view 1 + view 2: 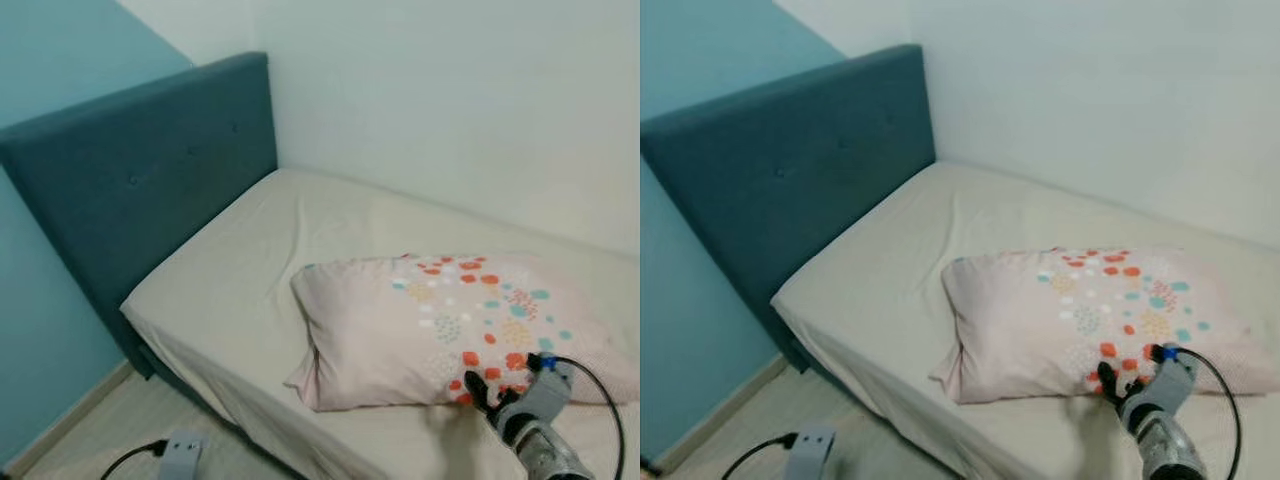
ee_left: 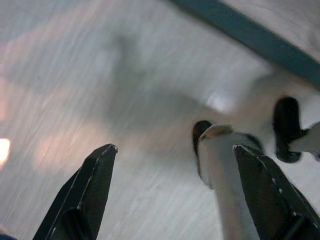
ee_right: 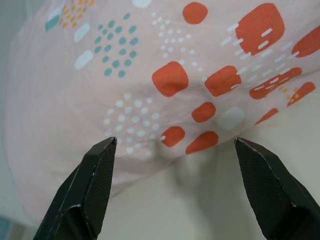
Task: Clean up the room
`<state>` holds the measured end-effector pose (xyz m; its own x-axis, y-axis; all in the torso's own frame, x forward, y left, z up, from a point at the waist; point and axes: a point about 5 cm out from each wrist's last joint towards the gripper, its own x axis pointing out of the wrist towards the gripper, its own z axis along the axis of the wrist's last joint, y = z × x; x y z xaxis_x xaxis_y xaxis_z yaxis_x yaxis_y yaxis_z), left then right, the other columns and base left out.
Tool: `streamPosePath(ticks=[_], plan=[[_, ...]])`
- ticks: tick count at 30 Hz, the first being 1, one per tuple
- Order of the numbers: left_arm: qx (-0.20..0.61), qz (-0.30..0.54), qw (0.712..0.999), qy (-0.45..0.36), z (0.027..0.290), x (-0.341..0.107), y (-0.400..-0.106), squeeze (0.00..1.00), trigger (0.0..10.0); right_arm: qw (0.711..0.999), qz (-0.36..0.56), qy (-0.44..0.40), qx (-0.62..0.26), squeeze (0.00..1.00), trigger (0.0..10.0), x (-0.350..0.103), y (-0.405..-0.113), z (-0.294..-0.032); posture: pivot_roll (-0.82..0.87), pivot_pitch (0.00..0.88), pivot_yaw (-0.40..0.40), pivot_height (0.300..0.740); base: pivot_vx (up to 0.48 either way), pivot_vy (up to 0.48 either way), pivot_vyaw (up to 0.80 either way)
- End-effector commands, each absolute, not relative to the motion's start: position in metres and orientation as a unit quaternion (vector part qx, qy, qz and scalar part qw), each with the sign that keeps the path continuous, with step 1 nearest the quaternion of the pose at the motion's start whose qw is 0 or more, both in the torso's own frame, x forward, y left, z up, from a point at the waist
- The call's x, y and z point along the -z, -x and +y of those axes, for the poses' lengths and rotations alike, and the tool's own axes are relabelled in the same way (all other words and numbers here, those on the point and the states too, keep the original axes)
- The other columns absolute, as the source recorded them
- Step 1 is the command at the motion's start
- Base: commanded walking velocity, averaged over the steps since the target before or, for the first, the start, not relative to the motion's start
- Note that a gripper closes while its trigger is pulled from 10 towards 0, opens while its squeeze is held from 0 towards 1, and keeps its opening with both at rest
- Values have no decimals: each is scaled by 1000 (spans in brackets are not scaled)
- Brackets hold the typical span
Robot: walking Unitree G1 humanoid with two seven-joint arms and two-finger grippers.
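Observation:
A pink pillow [image 1: 450,325] printed with orange and teal dots lies on the beige bed [image 1: 250,280], toward its right side. My right gripper [image 1: 478,388] hovers above the sheet at the pillow's near edge, by the orange patches. Seen from the right wrist, that gripper [image 3: 175,144] stands open, its fingers spread in front of the pillow [image 3: 165,75] with nothing between them. My left gripper [image 2: 175,147] is open and hangs over the blurred pale floor [image 2: 100,75].
A teal padded headboard [image 1: 150,170] closes the bed's left end, and a white wall [image 1: 480,100] runs behind it. A grey block with a black cable [image 1: 180,455] sits low over the wooden floor [image 1: 90,430]. A white and black object [image 2: 225,150] lies near the left gripper's fingers.

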<state>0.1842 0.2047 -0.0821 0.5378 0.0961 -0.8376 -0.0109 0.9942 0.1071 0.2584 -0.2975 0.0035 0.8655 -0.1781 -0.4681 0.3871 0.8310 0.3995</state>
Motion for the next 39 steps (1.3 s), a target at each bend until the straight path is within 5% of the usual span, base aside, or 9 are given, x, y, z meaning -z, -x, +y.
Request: streamPosePath(ticks=[1,14,20,27,32,39], plan=[[-43,473,879,-45,214,79,-186,0,10000,925,190,-284,168,0,10000,-6,-259,-301,-76,0,28,626,0,0,0],[-76,363,928,-18,238,38,-242,0,10000,907,95,-359,198,0,10000,-29,-265,-326,-16,0,81,581,0,0,0],[-65,326,942,-38,253,20,-258,0,10000,906,16,-388,168,0,10000,-60,-280,-340,26,67,126,561,0,0,0],[-60,325,942,-54,265,20,-249,0,10000,904,-31,-401,147,0,10000,-78,-287,-347,74,127,155,546,0,0,0],[-34,354,930,-97,296,33,-205,0,10000,885,-70,-424,182,0,10000,-91,-288,-361,189,246,204,526,0,0,0],[-25,345,931,-114,320,25,-186,0,10000,882,-122,-423,168,0,10000,-119,-296,-373,252,311,231,506,0,0,0]])
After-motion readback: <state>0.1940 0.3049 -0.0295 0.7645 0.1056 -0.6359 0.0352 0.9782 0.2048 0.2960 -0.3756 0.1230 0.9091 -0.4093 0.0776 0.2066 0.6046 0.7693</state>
